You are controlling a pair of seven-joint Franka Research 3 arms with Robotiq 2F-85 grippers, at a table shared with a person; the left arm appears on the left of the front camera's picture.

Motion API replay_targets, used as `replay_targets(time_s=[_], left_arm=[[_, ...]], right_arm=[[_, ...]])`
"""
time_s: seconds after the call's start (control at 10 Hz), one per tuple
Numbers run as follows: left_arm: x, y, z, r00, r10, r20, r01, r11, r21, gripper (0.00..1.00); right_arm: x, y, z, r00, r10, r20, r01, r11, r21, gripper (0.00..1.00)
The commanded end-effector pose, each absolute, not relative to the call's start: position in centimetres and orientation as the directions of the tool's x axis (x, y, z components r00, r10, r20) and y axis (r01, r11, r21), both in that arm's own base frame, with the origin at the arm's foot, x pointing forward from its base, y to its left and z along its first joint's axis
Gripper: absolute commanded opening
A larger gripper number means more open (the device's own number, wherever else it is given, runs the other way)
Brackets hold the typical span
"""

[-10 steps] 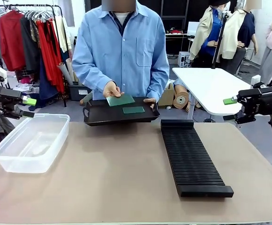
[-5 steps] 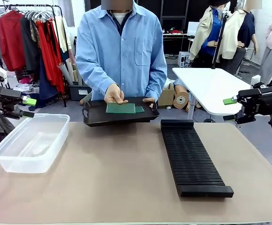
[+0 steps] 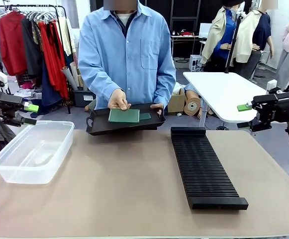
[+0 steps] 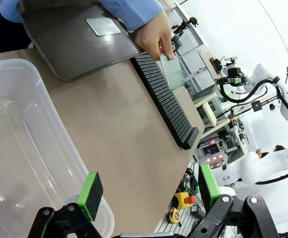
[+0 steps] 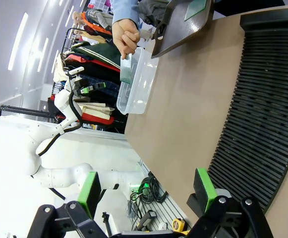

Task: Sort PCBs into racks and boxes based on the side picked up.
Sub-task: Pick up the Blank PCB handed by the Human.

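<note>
A person at the far side holds one green PCB (image 3: 124, 115) tipped up steeply at the near edge of a smooth black tray (image 3: 97, 127). A second PCB (image 3: 144, 116) lies on the tray beside it. The long ribbed rack (image 3: 204, 167) lies right of centre, and the clear box (image 3: 32, 149) stands at the left. My left gripper (image 3: 29, 113) hovers open above the box's far left corner, nothing between its fingers (image 4: 90, 195). My right gripper (image 3: 243, 115) hangs open off the table's right side, beyond the rack (image 5: 262, 109). The held PCB (image 4: 171, 72) also shows in the left wrist view.
The brown table (image 3: 109, 199) is bare between box and rack. The person's other hand (image 3: 158, 106) grips the tray's right end. A white table (image 3: 224, 92) and a clothes rail (image 3: 30, 40) stand behind.
The person has tipped the held PCB from nearly flat to upright over the tray, and tray and hand have shifted slightly left. Neither arm has moved.
</note>
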State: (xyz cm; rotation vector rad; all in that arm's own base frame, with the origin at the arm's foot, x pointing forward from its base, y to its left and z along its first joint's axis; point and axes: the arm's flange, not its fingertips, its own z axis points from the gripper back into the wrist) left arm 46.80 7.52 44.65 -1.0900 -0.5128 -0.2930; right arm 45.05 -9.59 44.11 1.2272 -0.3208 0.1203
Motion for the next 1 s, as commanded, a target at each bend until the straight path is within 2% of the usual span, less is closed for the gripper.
replay_targets(time_s=[0.0,0.5,0.9], left_arm=[[46.7,7.6,44.8,0.848,0.022,0.53,0.468,0.439,-0.767,1.0],[46.7,7.6,44.8,0.848,0.022,0.53,0.468,0.439,-0.767,1.0],[46.7,7.6,44.8,0.848,0.022,0.53,0.468,0.439,-0.767,1.0]], right_arm=[[45.0,-9.6,44.2,0.949,-0.076,0.307,-0.265,0.342,0.902,1.0],[47.1,-6.8,42.7,0.943,-0.09,0.32,-0.282,0.293,0.914,1.0],[49.1,-4.1,40.6,0.956,-0.089,0.279,-0.251,0.239,0.938,1.0]])
